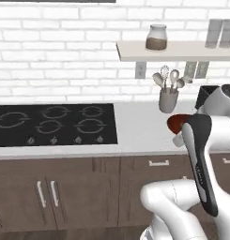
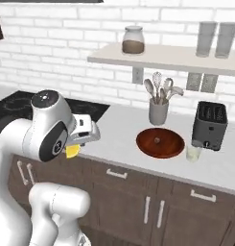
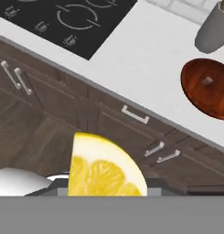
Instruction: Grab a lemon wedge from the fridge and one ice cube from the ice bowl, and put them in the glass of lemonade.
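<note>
The yellow lemon wedge [image 3: 104, 169] is held close to the hand camera, and my gripper [image 3: 106, 188] is shut on it, its fingertips hidden behind the fruit. In the right base view the lemon wedge [image 2: 72, 151] pokes out under my gripper [image 2: 75, 145], which hangs in front of the counter edge, left of the ice bowl [image 2: 171, 146]. The reddish wooden ice bowl [image 3: 214, 103] holds one small ice cube [image 3: 207, 81] [image 2: 157, 140]. The glass of lemonade [image 2: 193, 153] stands just right of the bowl, in front of the toaster. The fridge is out of view.
A black toaster [image 2: 210, 125] and a grey utensil cup [image 2: 158, 111] stand behind the bowl. A black cooktop [image 1: 55, 124] lies to the left on the white counter [image 1: 140, 126]. A wall shelf [image 2: 162, 56] carries a jar and two tall glasses. Brown cabinets run below.
</note>
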